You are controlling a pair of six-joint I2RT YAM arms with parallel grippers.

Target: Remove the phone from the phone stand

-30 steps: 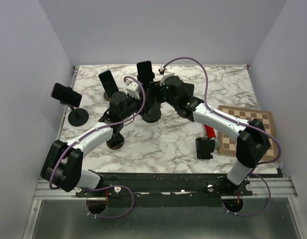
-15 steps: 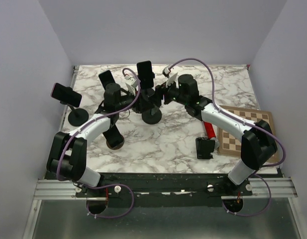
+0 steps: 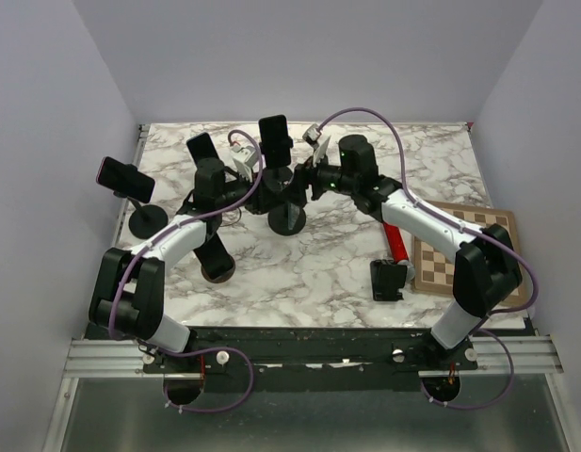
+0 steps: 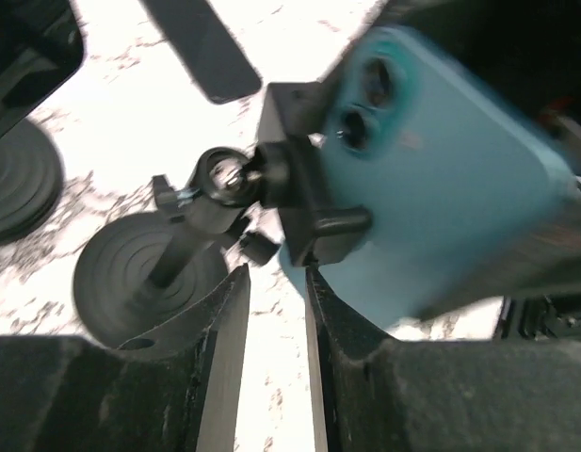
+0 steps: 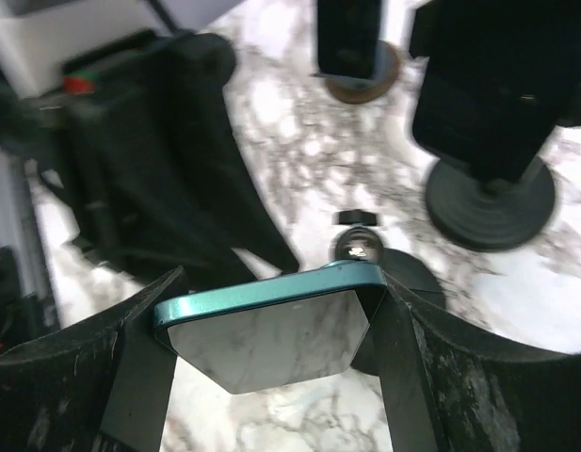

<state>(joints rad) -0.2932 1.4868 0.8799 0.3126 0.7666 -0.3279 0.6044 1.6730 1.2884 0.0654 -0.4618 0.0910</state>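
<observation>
The teal phone (image 4: 441, 188) sits in the clamp (image 4: 299, 179) of the black phone stand (image 3: 288, 219) at the table's middle. My right gripper (image 5: 271, 292) is shut on the phone (image 5: 266, 325), one finger on each long edge, and its glossy screen mirrors the marble. The stand's ball joint (image 5: 359, 247) shows just behind it. My left gripper (image 4: 274, 275) has a narrow gap with only table between the fingers, its tips just below the clamp and a small knob (image 4: 260, 247). In the top view both grippers, left (image 3: 255, 184) and right (image 3: 306, 181), flank the stand's head.
Three other stands hold dark phones, at the far left (image 3: 125, 177), back left (image 3: 205, 155) and back middle (image 3: 274, 139). A brown round base (image 3: 217, 268) sits near the left arm. A chessboard (image 3: 464, 247), a red marker (image 3: 396, 250) and a black holder (image 3: 387, 280) lie right.
My left gripper has barely moved, still beside the stand's head. My right wrist has drawn back slightly to the right, still on the phone.
</observation>
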